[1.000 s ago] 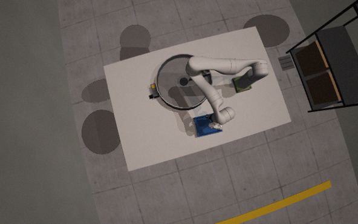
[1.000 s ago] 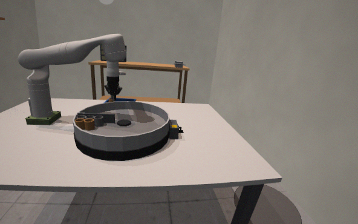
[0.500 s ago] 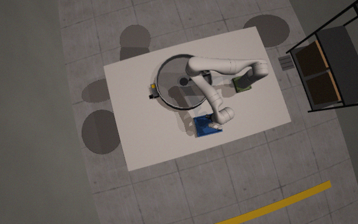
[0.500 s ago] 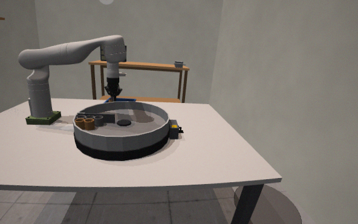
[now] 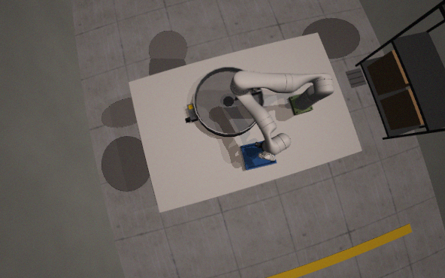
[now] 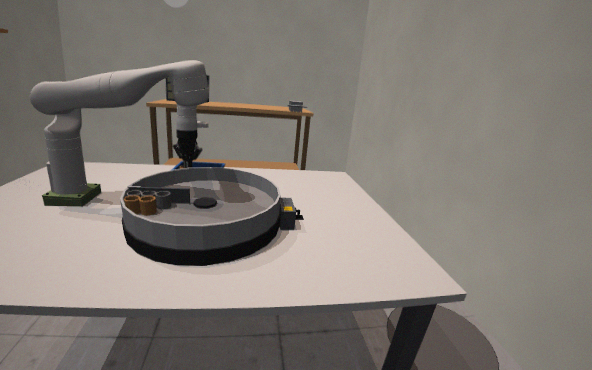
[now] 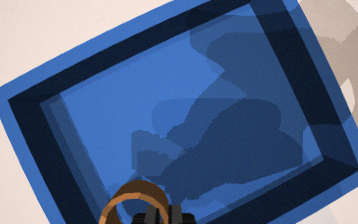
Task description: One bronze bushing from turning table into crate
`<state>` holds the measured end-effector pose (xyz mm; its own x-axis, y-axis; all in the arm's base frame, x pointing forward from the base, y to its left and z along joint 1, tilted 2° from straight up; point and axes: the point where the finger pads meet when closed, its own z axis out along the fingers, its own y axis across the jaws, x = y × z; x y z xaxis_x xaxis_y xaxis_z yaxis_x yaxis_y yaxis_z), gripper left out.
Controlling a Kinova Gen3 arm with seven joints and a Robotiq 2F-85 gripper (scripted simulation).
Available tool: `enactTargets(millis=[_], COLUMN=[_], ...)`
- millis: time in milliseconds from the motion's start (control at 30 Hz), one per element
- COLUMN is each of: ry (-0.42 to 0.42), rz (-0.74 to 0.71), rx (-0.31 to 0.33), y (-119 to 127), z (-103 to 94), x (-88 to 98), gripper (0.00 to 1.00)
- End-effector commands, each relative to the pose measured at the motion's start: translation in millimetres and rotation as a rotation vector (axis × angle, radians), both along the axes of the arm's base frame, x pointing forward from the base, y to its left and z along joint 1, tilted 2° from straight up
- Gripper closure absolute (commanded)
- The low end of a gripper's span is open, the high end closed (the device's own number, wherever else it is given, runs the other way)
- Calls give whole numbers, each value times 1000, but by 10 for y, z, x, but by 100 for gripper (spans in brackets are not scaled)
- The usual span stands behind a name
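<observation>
My gripper (image 7: 159,216) is shut on a bronze bushing (image 7: 134,202), a short brown ring, and holds it over the blue crate (image 7: 175,115). In the wrist view the crate fills the frame and the bushing hangs above its near inner edge. In the exterior view the gripper (image 6: 187,152) points straight down just above the crate's rim (image 6: 200,163), behind the turning table (image 6: 200,212). In the overhead view the wrist (image 5: 276,144) is above the crate (image 5: 256,156). Two bronze bushings (image 6: 140,204) and some grey ones (image 6: 162,199) stand on the turning table at its left side.
A dark hub (image 6: 205,202) sits at the turning table's centre, and a small control box (image 6: 288,213) is on its right side. The arm's green base (image 6: 71,194) stands at the table's left. A wooden shelf (image 6: 230,130) stands behind the table.
</observation>
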<state>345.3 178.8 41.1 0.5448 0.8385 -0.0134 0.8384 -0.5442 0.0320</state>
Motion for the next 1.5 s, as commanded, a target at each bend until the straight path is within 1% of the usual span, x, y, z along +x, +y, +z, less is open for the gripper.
enactTargets(millis=[0,67,200,633,767,1200,1467], ry=[-3,-2,-6,-6,-10,-9,-11], rz=[-1,-1,-3,0,-3,0,-6], rx=[4,3,11,9,18,15,21], y=[15,11,47,38,73,63,91], z=[-14,-7,-52,-45,-91,-80,-109], x=[0,1,-4,0,-5,-1,-10], gripper=[100,100,100,100,100,100,100])
